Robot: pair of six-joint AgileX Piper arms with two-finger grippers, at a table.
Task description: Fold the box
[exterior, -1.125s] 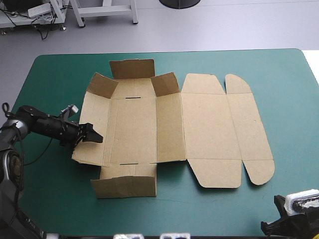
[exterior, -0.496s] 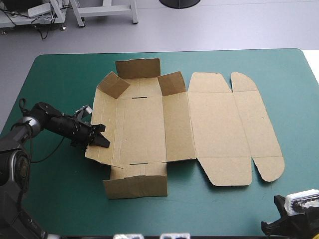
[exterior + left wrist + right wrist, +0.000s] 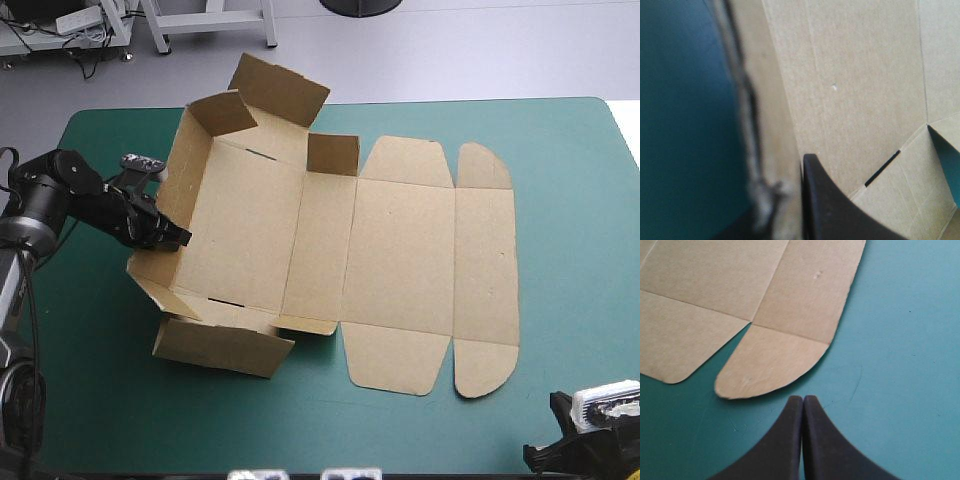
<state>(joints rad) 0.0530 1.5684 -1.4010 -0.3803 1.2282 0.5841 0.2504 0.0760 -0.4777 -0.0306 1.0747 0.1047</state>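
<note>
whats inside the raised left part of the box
Only bare brown board and one black finger of the left gripper, which clamps the box by its left wall. The table under it is covered.

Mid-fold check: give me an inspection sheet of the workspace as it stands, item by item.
surface: teal-green cover, lying flat, no wrinkles seen.
job's things: box, brown sheet partly formed; left wall raised, far flap lifted, lid panels flat on the cover.
clutter: nothing seen.
grippers: left gripper shut on the left wall, pinching its top edge; right gripper shut, holding nothing, at the table's near right corner, apart from the rounded flap.
cables: one along the left arm, others loose by the white cart off the table.
surroundings: grey floor, a white cart and a black round base beyond the far edge.
</note>
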